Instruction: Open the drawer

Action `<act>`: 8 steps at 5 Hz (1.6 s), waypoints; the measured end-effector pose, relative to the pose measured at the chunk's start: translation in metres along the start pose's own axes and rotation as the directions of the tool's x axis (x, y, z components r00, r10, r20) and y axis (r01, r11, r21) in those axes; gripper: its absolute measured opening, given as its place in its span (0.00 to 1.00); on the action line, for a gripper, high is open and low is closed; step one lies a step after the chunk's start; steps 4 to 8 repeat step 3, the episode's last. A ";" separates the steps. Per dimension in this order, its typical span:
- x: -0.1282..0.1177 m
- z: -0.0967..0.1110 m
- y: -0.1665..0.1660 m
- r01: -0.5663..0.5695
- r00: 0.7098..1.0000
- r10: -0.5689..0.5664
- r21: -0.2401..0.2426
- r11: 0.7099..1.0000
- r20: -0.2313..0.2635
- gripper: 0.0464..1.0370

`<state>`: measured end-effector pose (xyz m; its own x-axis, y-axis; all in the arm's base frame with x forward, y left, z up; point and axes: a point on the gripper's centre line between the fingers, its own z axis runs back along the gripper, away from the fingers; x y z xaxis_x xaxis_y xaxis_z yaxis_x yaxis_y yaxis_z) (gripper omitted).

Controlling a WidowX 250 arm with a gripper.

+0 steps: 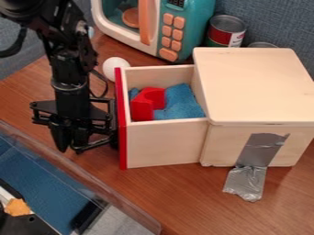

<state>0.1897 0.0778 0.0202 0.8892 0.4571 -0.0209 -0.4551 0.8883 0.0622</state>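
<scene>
My claw (71,146) hangs low over the table (165,188), just beside the drawer's outer side; whether it's wide or narrow, I can't tell, & can't tell if it touches. The drawer (162,144) is out of its box (255,85), open at top, w/ its red front facing me. It sits slightly askew to the box. In it: a red block (142,110) up against a blue cloth (184,103), the cloth bunched toward the box end.

Stuff around: a white ball (115,67) nr the drawer's back corner, by the red front, w/ a thin black cable (98,92) looping btwn it & my arm. Behind the drawer stands a toy microwave (195,34), teal & white w/ an orange handle; a round brown thing (131,17) is inside. R of it in view, a can (226,32) stands upright behind the box, & a 2nd can (262,45) is mostly hidden, just its top showing. Grey tape (260,151) runs from the box's near side down onto the table. Nr side of me, lower L in view, a clear rim (80,172) cuts across diagonally; beyond it, blue surface, black parts & a small orange bit (17,207).
</scene>
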 end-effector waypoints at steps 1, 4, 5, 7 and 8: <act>0.000 0.014 -0.004 0.020 1.000 -0.020 0.004 1.000 0.022 0.72; -0.009 0.106 -0.019 0.142 0.974 -0.138 -0.009 0.990 0.181 0.97; -0.009 0.106 -0.019 0.142 0.974 -0.138 -0.009 0.990 0.181 0.97; -0.009 0.106 -0.019 0.142 0.974 -0.138 -0.009 0.990 0.181 0.97; -0.009 0.106 -0.019 0.142 0.974 -0.138 -0.009 0.990 0.181 0.97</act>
